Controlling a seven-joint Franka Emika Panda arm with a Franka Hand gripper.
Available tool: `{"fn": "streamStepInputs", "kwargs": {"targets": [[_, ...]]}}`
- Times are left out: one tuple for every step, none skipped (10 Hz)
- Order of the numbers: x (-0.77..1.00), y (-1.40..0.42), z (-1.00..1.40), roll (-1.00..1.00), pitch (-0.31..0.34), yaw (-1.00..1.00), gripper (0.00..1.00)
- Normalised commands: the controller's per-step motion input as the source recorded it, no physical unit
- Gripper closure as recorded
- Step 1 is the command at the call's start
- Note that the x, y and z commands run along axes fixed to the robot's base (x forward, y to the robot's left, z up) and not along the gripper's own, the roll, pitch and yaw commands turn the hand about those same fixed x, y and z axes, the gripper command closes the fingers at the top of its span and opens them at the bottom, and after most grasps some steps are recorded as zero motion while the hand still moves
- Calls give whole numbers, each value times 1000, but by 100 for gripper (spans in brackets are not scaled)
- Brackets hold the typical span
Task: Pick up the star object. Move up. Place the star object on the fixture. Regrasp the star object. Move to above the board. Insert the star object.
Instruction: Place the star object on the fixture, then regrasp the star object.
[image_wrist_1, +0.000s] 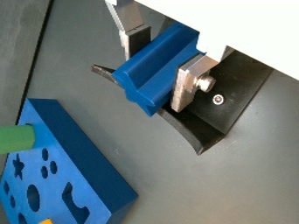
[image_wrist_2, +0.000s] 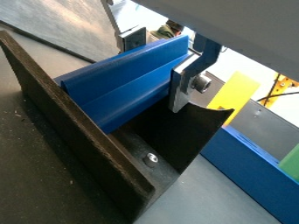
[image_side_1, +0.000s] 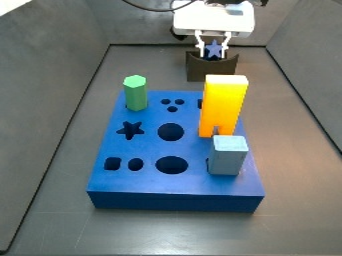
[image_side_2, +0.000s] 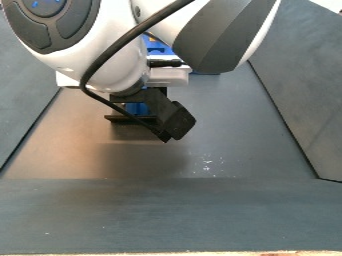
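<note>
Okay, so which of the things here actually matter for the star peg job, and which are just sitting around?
Part of the job:
star object, between the gripper's fingers at the fixture
board, with its star hole

Just sitting there, on the board:
green hexagonal peg
yellow block
pale blue cube

The hand (image_wrist_1: 162, 63) has flat silver fingers (image_wrist_1: 187, 83) with dark pads, one bearing a round screw — behind it a glossy white-and-grey arm housing (image_side_2: 160, 40), blue-marked, with a black cable (image_side_2: 114, 55).

hand (image_wrist_1: 163, 63) | fingers (image_wrist_1: 187, 79) clamped on star object (image_wrist_1: 155, 66)
</note>
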Motion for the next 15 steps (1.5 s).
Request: {"fn": "streamStepInputs", "kwargs": {"targets": [[0, 0, 0, 0, 0, 0, 0], [0, 0, 1000, -48, -11, -29, 0], [-11, 5, 1000, -37, -5, -18, 0], [-25, 6, 1000, -12, 3, -6, 0], [-26, 2, 1000, 15, 13, 5, 0], [-32, 0, 1000, 32, 29, 14, 0], [-34, 3, 910, 41, 40, 14, 0], [-35, 6, 678, 45, 60, 8, 0], [-31, 6, 446, 51, 79, -1, 0], [-26, 3, 329, 55, 84, -9, 0], [-102, -846, 959, 1000, 55, 25, 0], [-94, -813, 801, 1000, 52, 23, 0], [-103, -698, 670, 1000, 42, 22, 0], [-118, -548, 486, 1000, 34, 22, 0], [-94, -337, 211, 1000, 29, 21, 0]]}}
